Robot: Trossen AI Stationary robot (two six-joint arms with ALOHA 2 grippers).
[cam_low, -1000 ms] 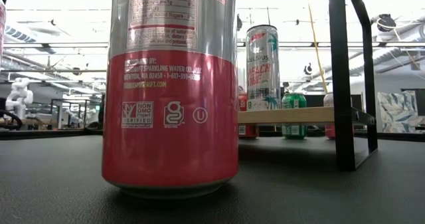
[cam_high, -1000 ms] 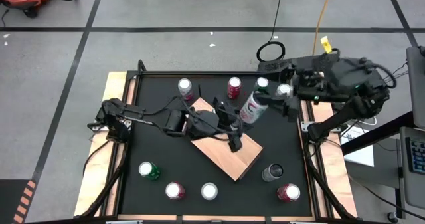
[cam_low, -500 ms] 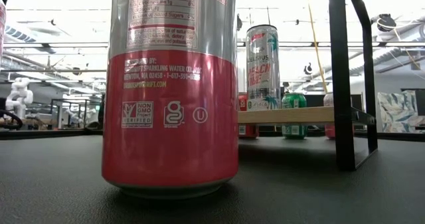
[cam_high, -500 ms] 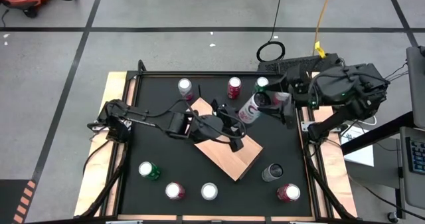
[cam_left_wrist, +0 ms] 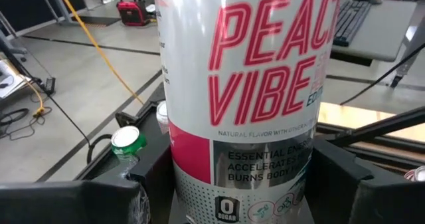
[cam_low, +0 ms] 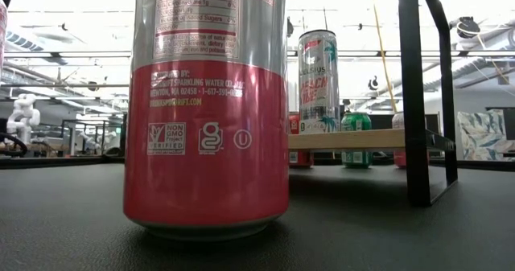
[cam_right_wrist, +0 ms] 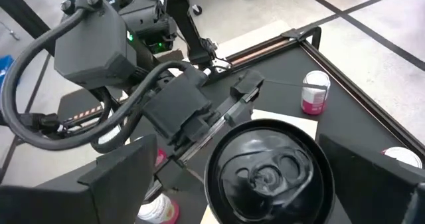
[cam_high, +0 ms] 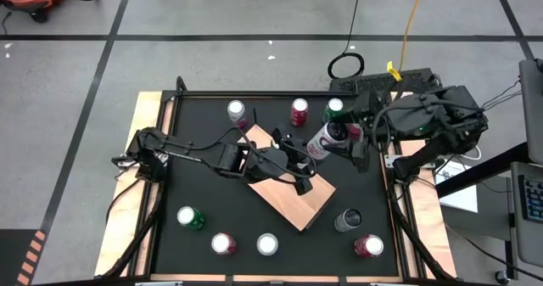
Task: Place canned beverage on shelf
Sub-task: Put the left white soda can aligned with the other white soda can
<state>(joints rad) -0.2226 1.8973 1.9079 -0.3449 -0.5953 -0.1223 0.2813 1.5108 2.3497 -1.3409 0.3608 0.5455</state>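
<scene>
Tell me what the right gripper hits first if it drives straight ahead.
Probably the tall white-and-pink can on the wooden shelf: the open right gripper faces its black top, while the left gripper holds it.

My left arm reaches across toward the middle, its left gripper closed on the tall can, one finger pressed on each side. My right arm is bent in from the right edge; the right gripper has its fingers spread wide above the can's top.
</scene>
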